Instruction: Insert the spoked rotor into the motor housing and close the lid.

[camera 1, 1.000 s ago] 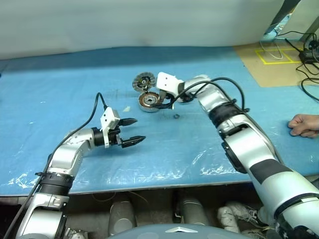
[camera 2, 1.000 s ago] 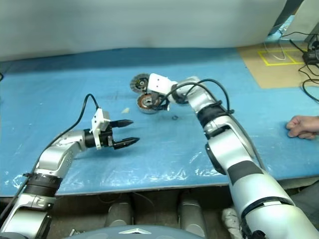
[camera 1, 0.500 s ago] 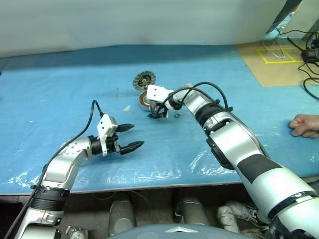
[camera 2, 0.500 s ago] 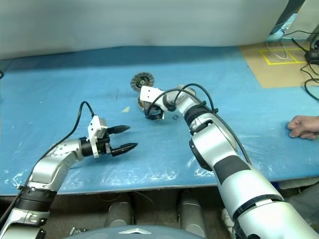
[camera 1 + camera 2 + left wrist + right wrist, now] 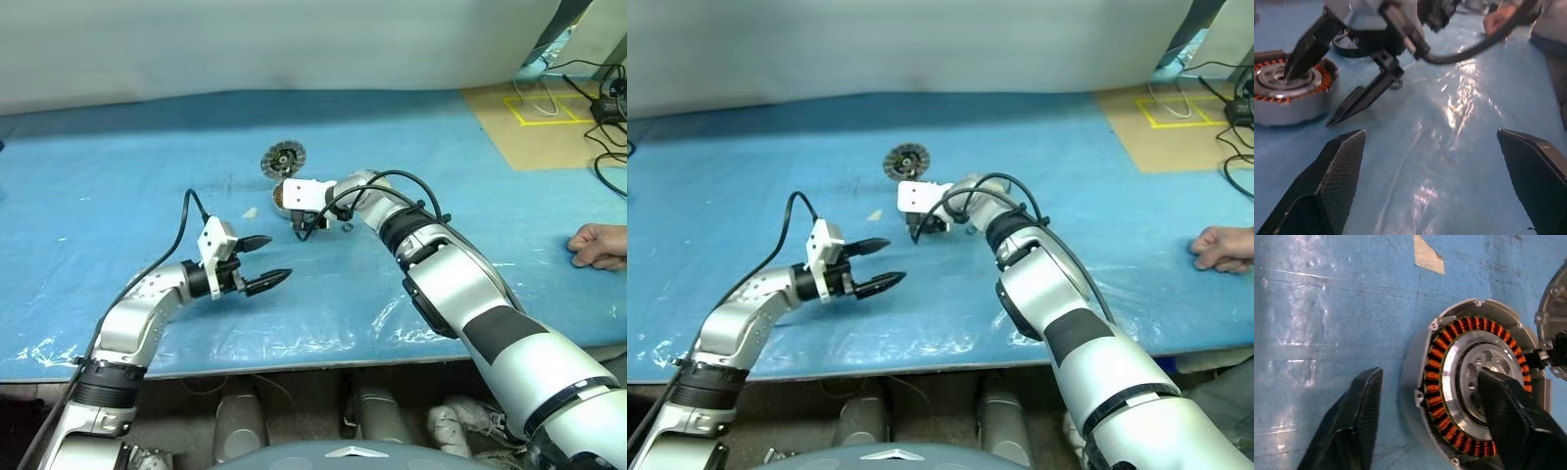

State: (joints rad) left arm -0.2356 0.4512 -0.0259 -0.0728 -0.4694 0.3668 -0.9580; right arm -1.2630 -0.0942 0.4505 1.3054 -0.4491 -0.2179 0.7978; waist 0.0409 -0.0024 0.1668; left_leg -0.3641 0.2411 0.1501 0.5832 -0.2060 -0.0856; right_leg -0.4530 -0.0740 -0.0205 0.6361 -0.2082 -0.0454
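Right wrist view looks down on the motor housing [image 5: 1476, 384], a round grey cup with a ring of orange-brown wire. It sits on the blue bench [image 5: 118, 186]. A shiny ring with holes already sits in the middle of the cup; I cannot tell for sure if that is the spoked rotor. The right gripper [image 5: 306, 227] is over the cup. One finger is over the silver middle and the other is outside the grey wall, above the blue cover. The fingers stand part way apart and hold nothing. The lid [image 5: 283, 158] stands up just behind the cup, with its ribbed face showing. The left gripper [image 5: 265, 262] hangs over the bench, nearer the front edge, well apart from the cup. Its fingers are spread wide and empty. A person's hand [image 5: 600, 246] rests on the bench, far off on the right.
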